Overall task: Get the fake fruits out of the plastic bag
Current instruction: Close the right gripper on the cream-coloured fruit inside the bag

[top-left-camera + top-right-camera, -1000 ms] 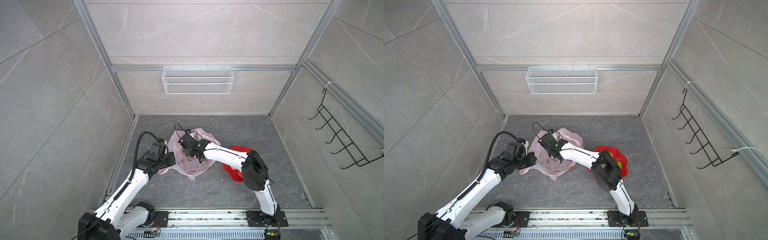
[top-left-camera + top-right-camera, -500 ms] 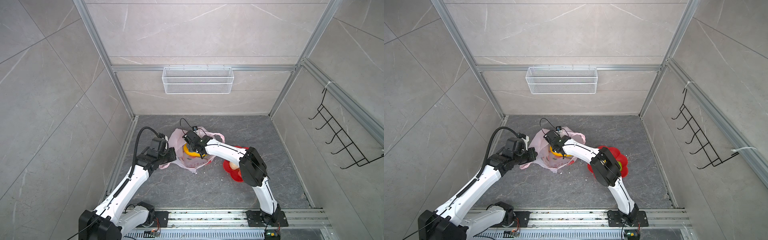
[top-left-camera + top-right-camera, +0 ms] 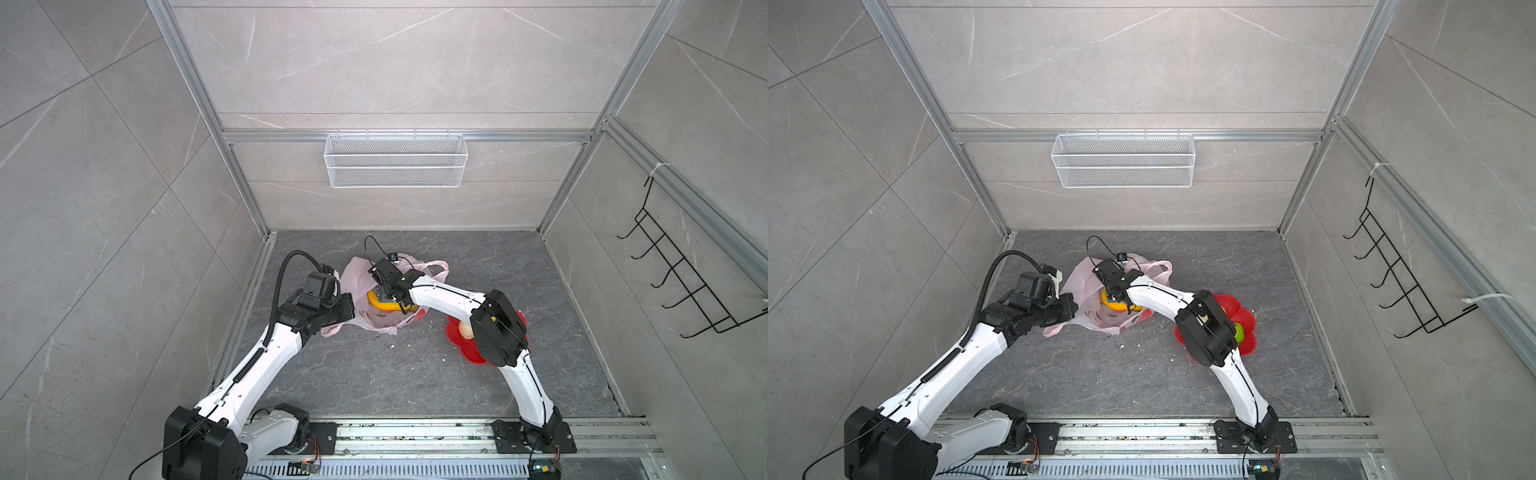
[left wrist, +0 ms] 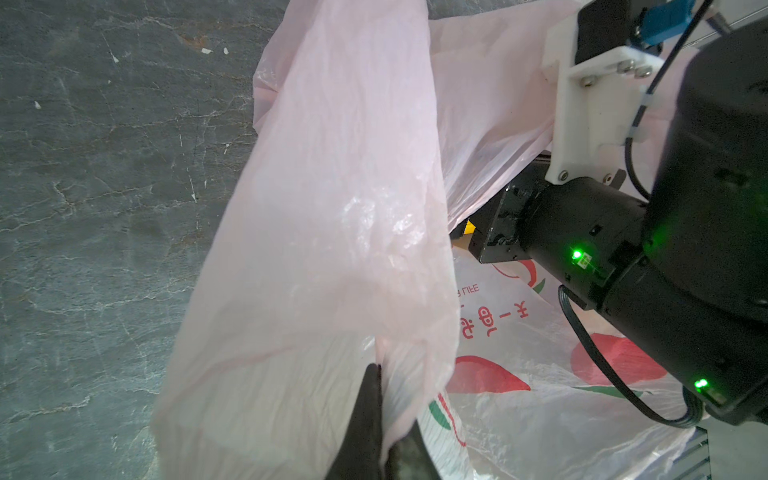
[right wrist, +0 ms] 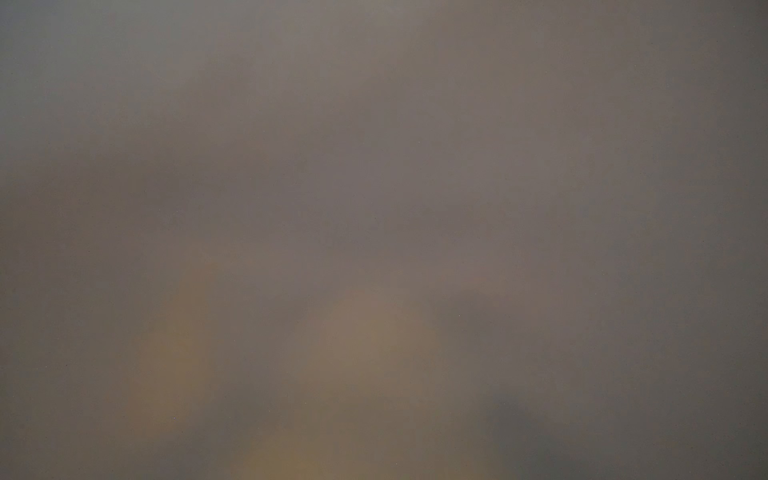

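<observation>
1. Centrally on the table (image 3: 374, 374), the plastic bag (image 3: 384, 326) lies with its mouth open.
2. Beside it, the left gripper (image 4: 376, 370) pinches its fingers tight on the bag's film.
3. Inside the mouth, the right gripper (image 3: 390, 296) hangs over the banana (image 3: 386, 306); its fingers' spread cannot be told.
4. Lengthwise, the banana runs left-right in both top views, its left end curling towards the back wall.

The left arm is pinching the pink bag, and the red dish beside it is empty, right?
Not empty: the red dish holds fruit. A top view shows a green ball in it, and a top view shows a beige lump there too. The left tool does pinch the pink bag.
</observation>
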Available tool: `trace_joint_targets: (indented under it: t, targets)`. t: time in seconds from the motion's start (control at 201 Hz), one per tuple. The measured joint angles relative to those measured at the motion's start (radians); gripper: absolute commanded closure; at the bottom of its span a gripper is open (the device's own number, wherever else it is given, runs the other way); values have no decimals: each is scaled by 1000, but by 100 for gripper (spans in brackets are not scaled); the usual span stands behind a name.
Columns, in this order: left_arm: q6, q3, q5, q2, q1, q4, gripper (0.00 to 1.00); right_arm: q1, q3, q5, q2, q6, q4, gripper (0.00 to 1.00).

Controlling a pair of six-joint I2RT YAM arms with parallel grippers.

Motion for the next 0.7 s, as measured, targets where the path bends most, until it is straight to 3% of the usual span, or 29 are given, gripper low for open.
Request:
trace_joint_targets:
  t: [0.463,0.702]
  targets:
    - [4,0,7,6,0,0,100,-8,11,-9,49,0,64,14]
    - [4,0,25,6,0,3,100,-10,9,-5,55,-2,122,23]
